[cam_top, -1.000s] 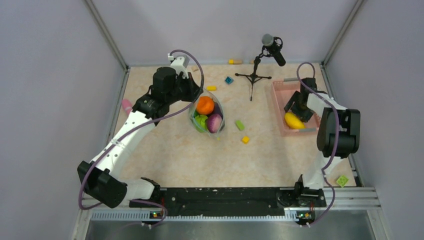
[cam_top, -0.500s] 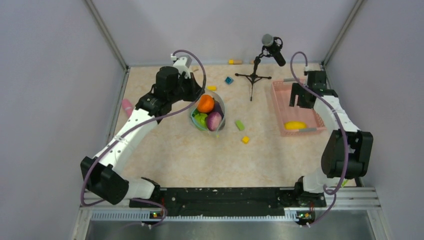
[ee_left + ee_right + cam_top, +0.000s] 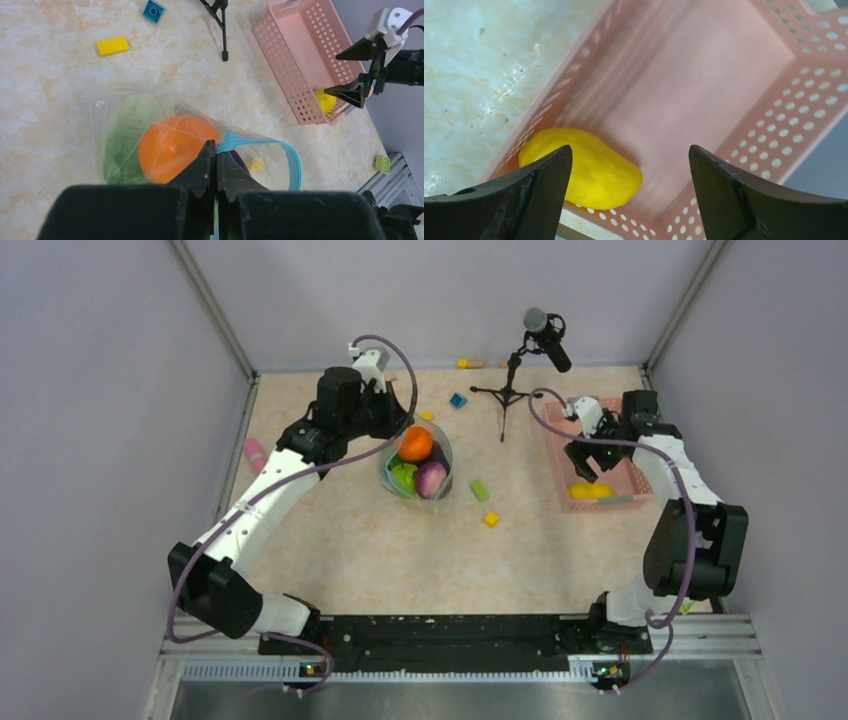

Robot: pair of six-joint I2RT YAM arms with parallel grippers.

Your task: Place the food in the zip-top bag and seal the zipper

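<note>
Your left tool (image 3: 216, 150) pinched the zipper (image 3: 292, 160) of the bag (image 3: 117, 125) to hold its mouth open, while your right tool (image 3: 630, 152) hung spread over the yellow fruit (image 3: 584, 167).

yellow food (image 3: 589, 170) partly behind rt fingers (image 3: 526, 197)

Bright, even overhead light, only faint shadows on the table (image 3: 380, 550). Motion blur streaks the basket (image 3: 704, 75) wall at the right wrist; the orange (image 3: 170, 150) looks soft at the left.
</note>
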